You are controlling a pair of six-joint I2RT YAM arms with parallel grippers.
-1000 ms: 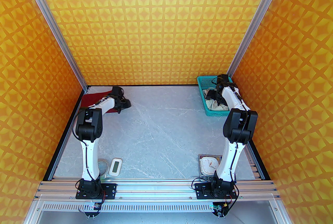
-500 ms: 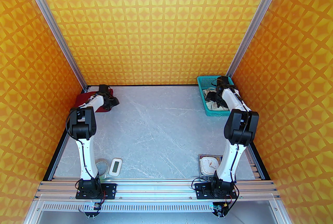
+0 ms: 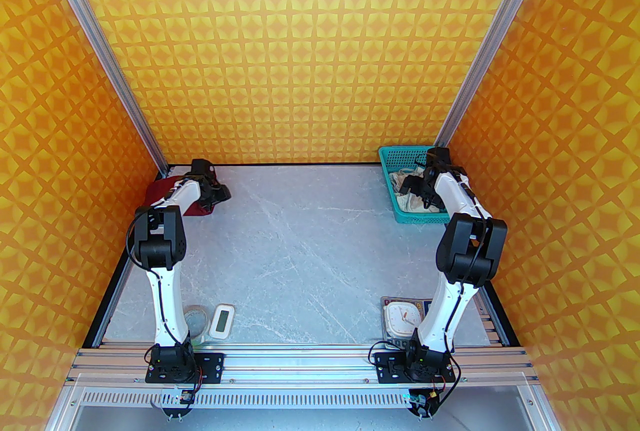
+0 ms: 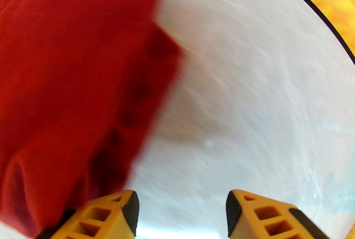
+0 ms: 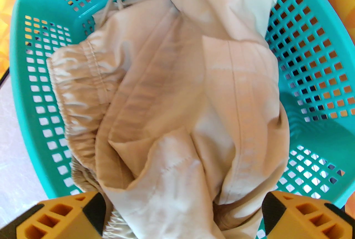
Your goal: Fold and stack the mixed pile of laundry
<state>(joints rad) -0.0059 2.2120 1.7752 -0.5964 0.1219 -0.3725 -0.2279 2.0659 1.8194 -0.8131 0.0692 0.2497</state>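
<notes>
Right wrist view: your right gripper (image 5: 183, 215), spread wide, above cream-white shorts (image 5: 172, 88) inside teal plastic mesh basket (image 5: 310, 65). Left wrist view: your left gripper (image 4: 181, 213), wide; dark red shirt (image 4: 69, 79), frame left.

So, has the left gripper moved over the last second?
Yes: the left gripper has shifted left, toward the corner post, and is now over the red shirt's right edge.
</notes>
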